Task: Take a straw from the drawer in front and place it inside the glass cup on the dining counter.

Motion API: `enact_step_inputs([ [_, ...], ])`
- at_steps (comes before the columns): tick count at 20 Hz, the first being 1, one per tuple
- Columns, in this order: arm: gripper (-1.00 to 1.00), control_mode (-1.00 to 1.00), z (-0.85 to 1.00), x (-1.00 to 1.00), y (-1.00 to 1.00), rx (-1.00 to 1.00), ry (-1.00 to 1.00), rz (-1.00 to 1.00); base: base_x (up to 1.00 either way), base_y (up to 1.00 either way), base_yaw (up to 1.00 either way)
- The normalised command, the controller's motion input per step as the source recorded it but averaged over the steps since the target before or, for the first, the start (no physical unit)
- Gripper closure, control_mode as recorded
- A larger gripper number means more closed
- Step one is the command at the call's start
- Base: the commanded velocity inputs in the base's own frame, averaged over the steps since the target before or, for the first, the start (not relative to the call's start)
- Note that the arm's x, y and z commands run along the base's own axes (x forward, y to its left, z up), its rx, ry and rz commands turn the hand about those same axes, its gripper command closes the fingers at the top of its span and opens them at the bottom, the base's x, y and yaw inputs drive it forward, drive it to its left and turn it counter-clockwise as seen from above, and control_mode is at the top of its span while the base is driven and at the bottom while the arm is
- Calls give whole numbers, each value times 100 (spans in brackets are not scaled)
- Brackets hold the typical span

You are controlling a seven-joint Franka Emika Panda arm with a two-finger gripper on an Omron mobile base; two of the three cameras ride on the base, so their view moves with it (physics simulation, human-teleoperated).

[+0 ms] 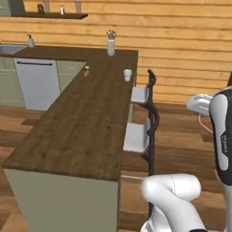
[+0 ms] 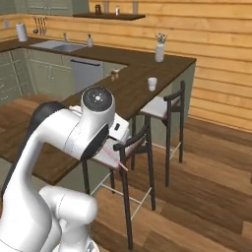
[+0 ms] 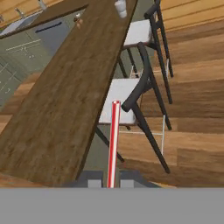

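Hand view gives me the clearest read: the gripper (image 3: 108,183) is clenched on the straw (image 3: 114,140), which runs up from between the 2 finger tips, red and white, over the nearer stool (image 3: 117,105). I see the dining counter (image 3: 61,113) stretching away on the left of that view, and the glass cup (image 3: 120,8) stands far off near its far end, close to the stool-side edge. From the right base view I make out the straw (image 2: 115,158) as a thin pink line poking out below the arm, beside the nearer stool (image 2: 129,147), well apart from the glass cup (image 2: 152,83). Left base view shows me the cup (image 1: 128,74) upright on the counter (image 1: 81,131), near a white vase (image 1: 111,45)
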Motion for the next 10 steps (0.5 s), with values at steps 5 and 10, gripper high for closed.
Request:
enact_step_inputs([
  [5, 100, 100, 0, 0, 0, 0, 0, 0, 48, -79, 50],
  [10, 100, 100, 0, 0, 0, 0, 0, 0, 47, -82, 49],
])
